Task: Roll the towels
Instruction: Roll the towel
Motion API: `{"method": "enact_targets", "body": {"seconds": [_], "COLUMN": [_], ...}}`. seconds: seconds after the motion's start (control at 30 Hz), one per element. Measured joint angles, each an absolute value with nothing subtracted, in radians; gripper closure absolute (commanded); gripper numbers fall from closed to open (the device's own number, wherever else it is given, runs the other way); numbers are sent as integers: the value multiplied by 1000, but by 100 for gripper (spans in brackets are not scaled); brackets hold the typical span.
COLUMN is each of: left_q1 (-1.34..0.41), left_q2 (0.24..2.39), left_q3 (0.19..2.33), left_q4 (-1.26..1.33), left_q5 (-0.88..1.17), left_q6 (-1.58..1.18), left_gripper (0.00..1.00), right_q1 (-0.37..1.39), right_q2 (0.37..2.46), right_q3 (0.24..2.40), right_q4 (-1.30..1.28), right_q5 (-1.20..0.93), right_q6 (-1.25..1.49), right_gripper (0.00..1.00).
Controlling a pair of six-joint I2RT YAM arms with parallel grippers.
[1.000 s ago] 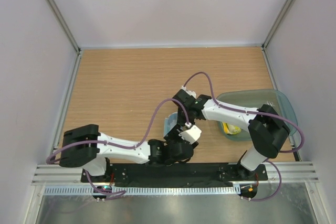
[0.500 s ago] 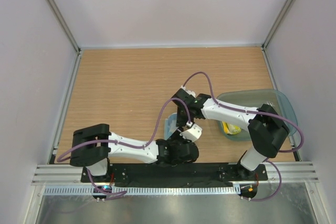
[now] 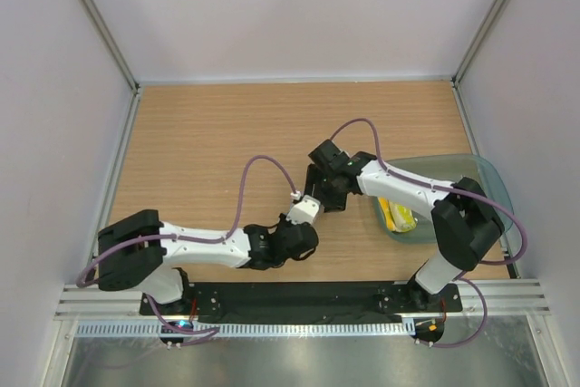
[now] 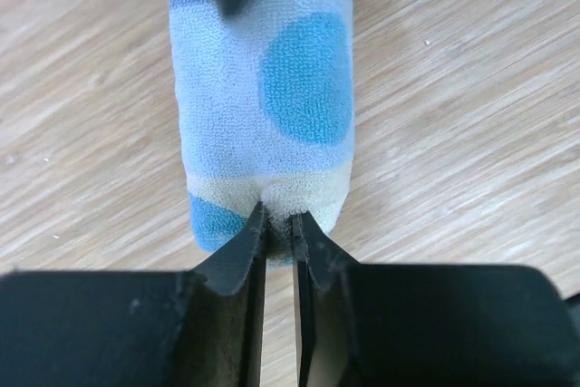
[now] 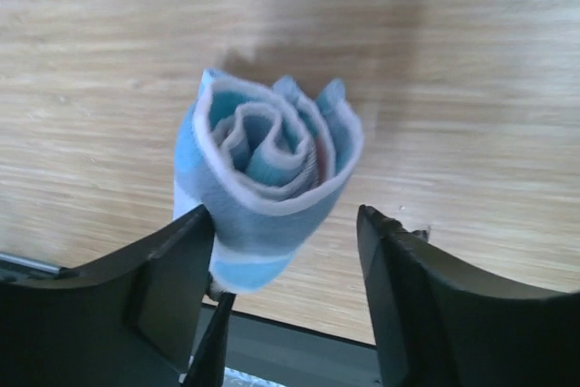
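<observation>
The light blue towel (image 4: 263, 88) with blue spots lies rolled into a tube on the wooden table. My left gripper (image 4: 276, 219) is shut on its near end, pinching the folded cloth between the jaws. In the right wrist view the towel (image 5: 272, 160) shows end-on as a spiral. My right gripper (image 5: 285, 219) stands open around it, with the left finger (image 5: 186, 260) against the roll and the right finger apart from it. The yellow towel (image 3: 399, 217) lies in the clear tub (image 3: 485, 183). In the top view both wrists hide the blue roll.
The bluish plastic tub sits at the right edge of the table, beside the right arm's base. The black base rail (image 3: 299, 296) runs along the near edge just behind the grippers. White walls enclose the table on three sides.
The right gripper has opened and let go of the blue roll. The left gripper has closed on the roll's near end, and the right wrist has shifted slightly away from the near edge.
</observation>
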State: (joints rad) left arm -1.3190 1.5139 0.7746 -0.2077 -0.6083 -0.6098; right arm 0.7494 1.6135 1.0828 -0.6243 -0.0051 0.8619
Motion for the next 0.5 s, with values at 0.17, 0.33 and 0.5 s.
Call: {"method": "enact_targets", "body": {"seconds": [0.17, 0.33, 0.5], "left_q1": [-1234, -1152, -1039], "left_q2": [1444, 1400, 1384], "left_q3": [714, 664, 632], "left_q4": [-165, -105, -47], "left_q5": [-489, -364, -203], "left_q6": [-633, -657, -689], "left_gripper": [90, 89, 89], "right_q1": [627, 564, 570], "right_q2": [1590, 1551, 1410], "right_q3": [1102, 1153, 1054], "right_q4": [-625, -596, -440], "right_q5": [-31, -39, -137], "right_q6": [841, 809, 790], "right_gripper": [21, 20, 19]}}
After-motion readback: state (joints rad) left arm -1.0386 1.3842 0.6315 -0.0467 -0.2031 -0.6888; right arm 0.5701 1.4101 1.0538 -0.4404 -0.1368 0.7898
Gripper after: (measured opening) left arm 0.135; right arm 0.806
